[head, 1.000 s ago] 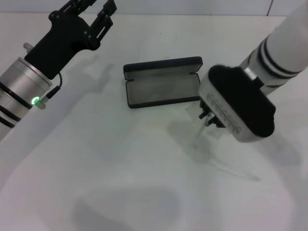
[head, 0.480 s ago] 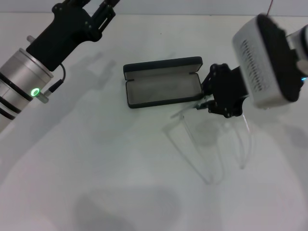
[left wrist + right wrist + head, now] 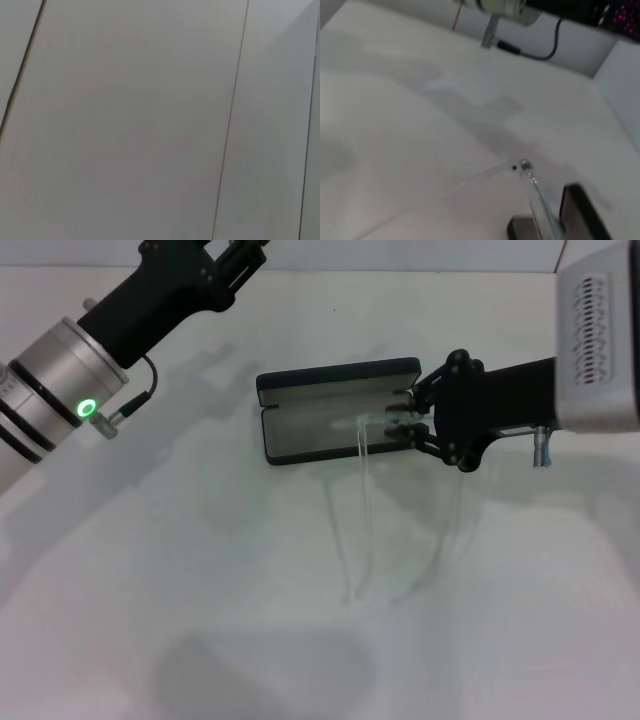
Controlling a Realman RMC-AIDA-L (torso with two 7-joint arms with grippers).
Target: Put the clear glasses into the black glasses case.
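No text, label, brand, number or sign can be read on anything here.

"How many glasses are there?"
"One pair of clear glasses (image 3: 368, 440)."
"And cases?"
"One black glasses case (image 3: 336, 410), lying open."
"How many robot hands?"
"Two. One left gripper (image 3: 215, 265) and one right gripper (image 3: 412, 420)."
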